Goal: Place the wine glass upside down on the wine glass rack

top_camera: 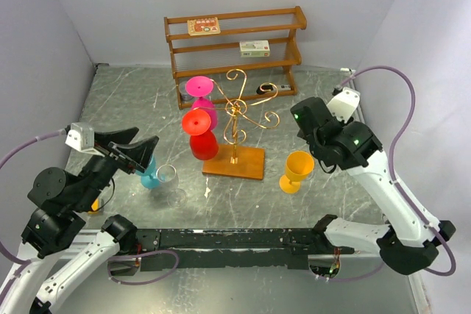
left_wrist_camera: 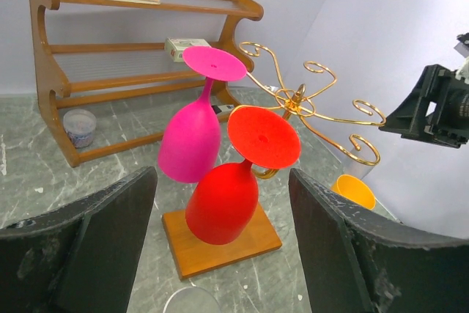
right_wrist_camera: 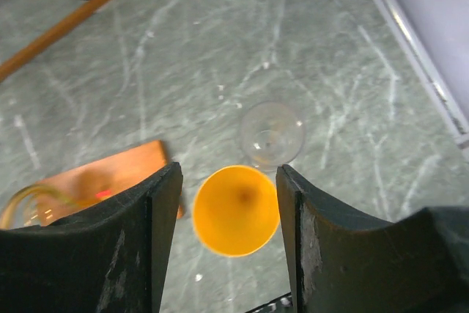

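Observation:
The gold wire wine glass rack (top_camera: 237, 108) stands on its square wooden base (top_camera: 235, 162) mid-table. Upside down on its arms hang a pink wine glass (top_camera: 199, 92) and a red one (top_camera: 202, 136); the left wrist view shows both, pink (left_wrist_camera: 192, 141) and red (left_wrist_camera: 223, 199). An orange wine glass (top_camera: 297, 171) stands upright right of the base. My right gripper (right_wrist_camera: 229, 171) is open above it, the orange bowl (right_wrist_camera: 236, 210) showing between the fingers. My left gripper (left_wrist_camera: 221, 177) is open, empty, facing the rack, and hovers over a blue glass (top_camera: 149, 175) and a clear glass (top_camera: 170, 182).
A brown wooden three-tier shelf (top_camera: 235, 43) with a card and a small box stands at the back. A small white cup (left_wrist_camera: 79, 126) sits by its left end. Another clear glass (right_wrist_camera: 271, 133) stands just beyond the orange one. Walls close in left, right and back.

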`<state>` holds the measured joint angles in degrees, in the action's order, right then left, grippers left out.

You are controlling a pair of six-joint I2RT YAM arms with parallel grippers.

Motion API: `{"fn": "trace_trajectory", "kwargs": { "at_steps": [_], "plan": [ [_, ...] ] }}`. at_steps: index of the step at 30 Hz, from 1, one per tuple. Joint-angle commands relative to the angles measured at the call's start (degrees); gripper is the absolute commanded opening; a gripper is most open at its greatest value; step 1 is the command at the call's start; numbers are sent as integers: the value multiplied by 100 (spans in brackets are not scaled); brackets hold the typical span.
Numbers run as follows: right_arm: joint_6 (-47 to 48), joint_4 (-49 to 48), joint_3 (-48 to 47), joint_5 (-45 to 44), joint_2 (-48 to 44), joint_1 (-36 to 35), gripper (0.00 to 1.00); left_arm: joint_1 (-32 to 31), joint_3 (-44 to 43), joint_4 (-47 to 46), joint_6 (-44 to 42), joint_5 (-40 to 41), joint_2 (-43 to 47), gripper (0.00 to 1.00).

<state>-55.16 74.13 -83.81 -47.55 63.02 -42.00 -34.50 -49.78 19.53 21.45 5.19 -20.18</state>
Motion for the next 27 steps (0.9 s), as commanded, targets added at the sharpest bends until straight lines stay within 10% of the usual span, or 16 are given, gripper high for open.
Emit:
{"fn": "trace_trajectory", "kwargs": {
  "at_steps": [1,15,27],
  "plan": [
    [816,-105,190,178,78,583,54,-4,-120,-229,-11,73,7,83],
    [2540,-2301,1776,2651,-39,2327,41,-4,-803,164,-852,-252,-725,86],
    [2730,-2490,1995,2532,-74,2462,20,-4,-972,-4,-556,-483,-725,86]
  ]
}}
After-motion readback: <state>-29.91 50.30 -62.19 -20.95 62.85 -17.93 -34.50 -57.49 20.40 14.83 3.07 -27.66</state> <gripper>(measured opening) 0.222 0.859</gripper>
